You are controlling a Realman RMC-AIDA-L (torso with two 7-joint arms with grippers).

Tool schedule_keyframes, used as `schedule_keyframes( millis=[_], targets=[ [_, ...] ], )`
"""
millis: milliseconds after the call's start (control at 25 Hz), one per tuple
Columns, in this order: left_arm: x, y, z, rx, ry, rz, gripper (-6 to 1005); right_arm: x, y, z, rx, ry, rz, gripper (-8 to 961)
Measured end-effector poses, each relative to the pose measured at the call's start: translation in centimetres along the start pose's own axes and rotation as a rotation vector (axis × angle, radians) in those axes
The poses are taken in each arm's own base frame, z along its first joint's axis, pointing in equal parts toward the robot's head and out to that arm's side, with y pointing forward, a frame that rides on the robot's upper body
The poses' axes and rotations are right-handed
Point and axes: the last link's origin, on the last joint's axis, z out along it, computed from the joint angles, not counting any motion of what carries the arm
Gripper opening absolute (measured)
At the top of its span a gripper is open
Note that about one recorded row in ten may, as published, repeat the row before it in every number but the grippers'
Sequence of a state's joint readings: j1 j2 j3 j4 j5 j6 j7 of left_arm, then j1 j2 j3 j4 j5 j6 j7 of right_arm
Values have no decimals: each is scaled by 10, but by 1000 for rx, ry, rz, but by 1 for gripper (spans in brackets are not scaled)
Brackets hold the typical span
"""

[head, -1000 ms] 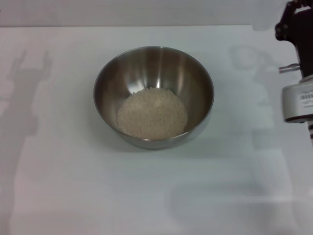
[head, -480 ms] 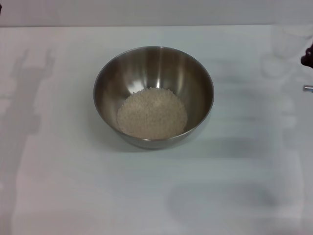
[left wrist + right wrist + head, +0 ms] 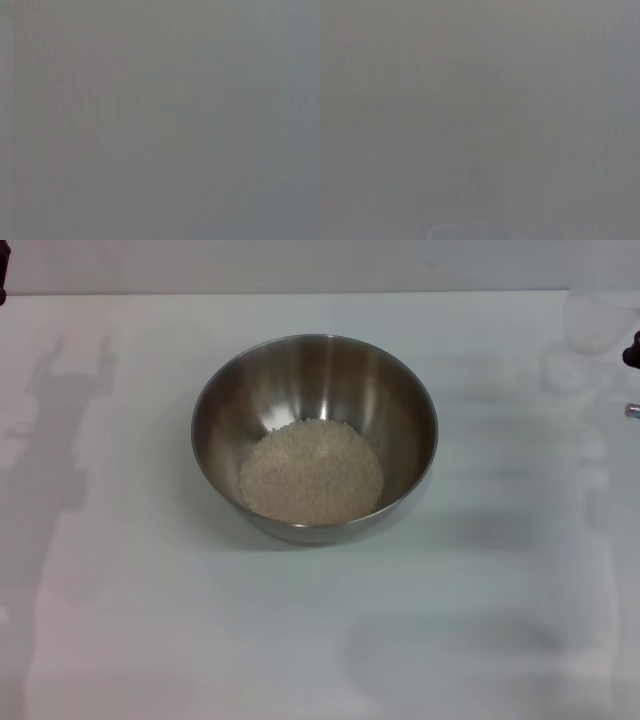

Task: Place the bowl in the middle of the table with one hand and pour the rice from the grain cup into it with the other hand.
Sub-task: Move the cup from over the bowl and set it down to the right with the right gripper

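The bowl [image 3: 314, 438] sits upright near the middle of the table [image 3: 130, 620], and the rice [image 3: 311, 473] lies in a low heap on its bottom, a little toward the near side. No grains show on the table around it. The cup [image 3: 598, 318] is faint at the far right edge, held up in the right gripper and seemingly empty, though that is hard to tell.

Only a dark sliver of the right arm [image 3: 632, 352] shows at the right edge, just beside the cup; its jaws are nearly shut, holding the cup. The left arm is barely a speck at the far left corner, and both wrist views show only blank grey.

The pour looks finished — what remains, by my judgement, is to set the cup down, let it go and draw both arms clear, well apart from the bowl, without nudging the light cup.
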State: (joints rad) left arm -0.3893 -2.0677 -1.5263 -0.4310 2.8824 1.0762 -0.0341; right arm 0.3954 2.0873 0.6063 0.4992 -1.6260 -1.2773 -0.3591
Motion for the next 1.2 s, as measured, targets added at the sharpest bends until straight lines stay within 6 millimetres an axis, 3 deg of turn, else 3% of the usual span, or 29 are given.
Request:
schedule_keyframes(
  millis=[520, 1200],
  targets=[
    [0, 0, -1, 2, 1, -1, 590, 20, 10, 18, -42, 172, 126, 91],
    [1, 1, 0, -2, 4, 0, 590, 31, 5, 19, -4, 256, 207, 103]
  ],
)
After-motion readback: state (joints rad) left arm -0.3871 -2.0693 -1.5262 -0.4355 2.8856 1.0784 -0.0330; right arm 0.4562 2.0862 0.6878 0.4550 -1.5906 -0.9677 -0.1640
